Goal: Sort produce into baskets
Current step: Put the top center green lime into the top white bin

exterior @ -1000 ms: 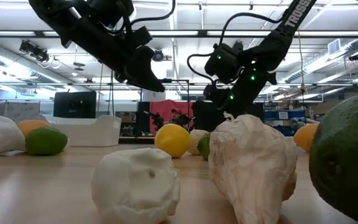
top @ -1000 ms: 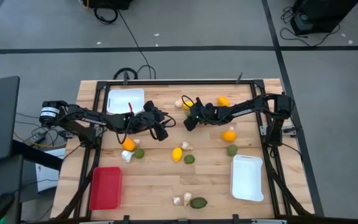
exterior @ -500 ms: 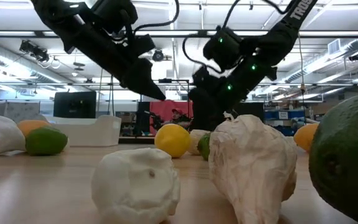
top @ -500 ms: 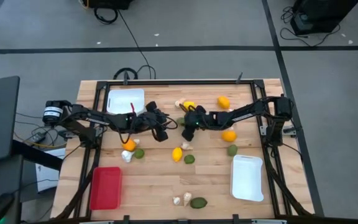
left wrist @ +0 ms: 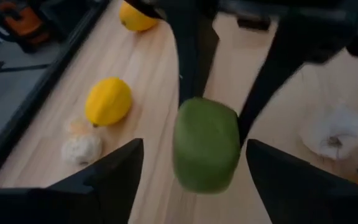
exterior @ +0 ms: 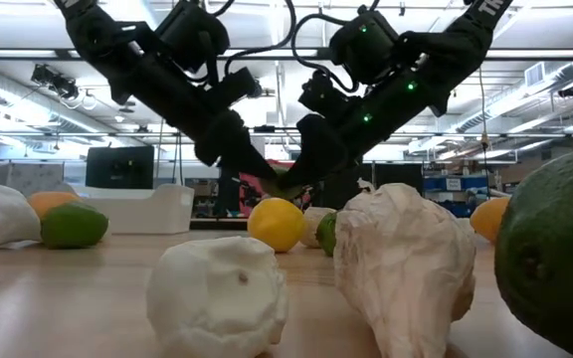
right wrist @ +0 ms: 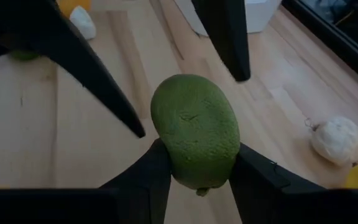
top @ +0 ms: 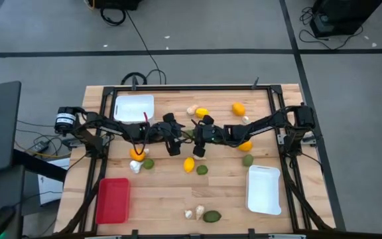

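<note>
Mid-desk (top: 231,192), the right gripper (right wrist: 194,177) has its jaws clamped on a dark green oval fruit (right wrist: 195,138), held above the wood. The left gripper (left wrist: 194,180) faces it with jaws spread wide either side of the fruit, not touching.

Produce scattered, three trays unfilled.
A dark green oval fruit (right wrist: 195,138) sits pinched above the wooden tabletop (top: 164,192); yellow fruits, garlic-like pieces lie loose around white and red plastic trays.

Overhead, table-level and two close wrist views — all sharing one green fruit (right wrist: 195,138).
</note>
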